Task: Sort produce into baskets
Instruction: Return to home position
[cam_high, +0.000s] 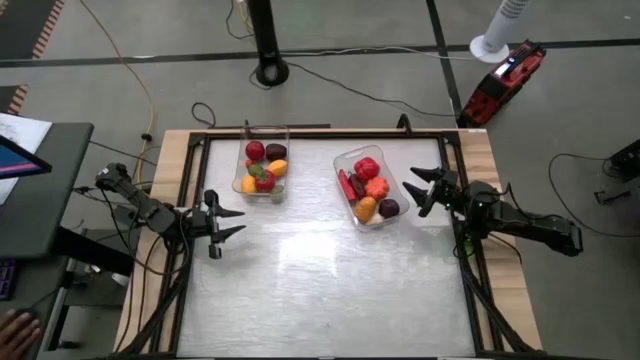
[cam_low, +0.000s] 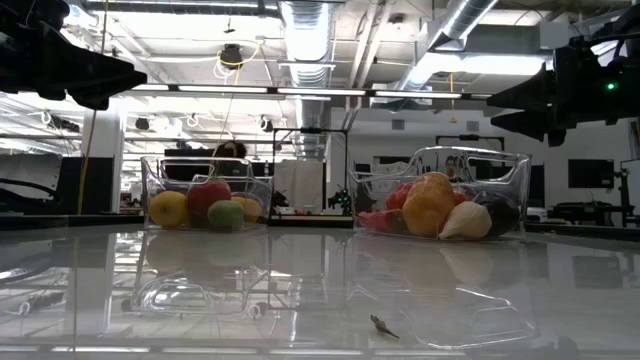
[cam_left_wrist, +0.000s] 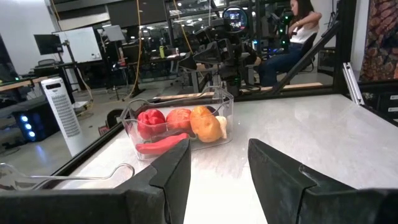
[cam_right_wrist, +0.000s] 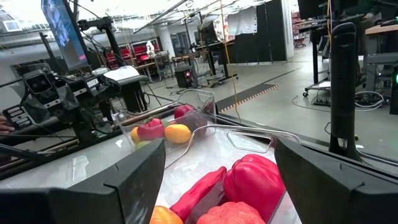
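Observation:
Two clear bins stand on the white table. The left bin holds red, dark, yellow, orange and green pieces. The right bin holds a red pepper, a red chili, orange pieces, a dark purple one and a white one. My left gripper is open and empty above the table's left side, pointing right. My right gripper is open and empty just right of the right bin, pointing left at it.
The table's near half is bare white surface. A small dark scrap lies on it near the front. A red-and-black device sits on the floor beyond the far right corner. A person sits in the room behind.

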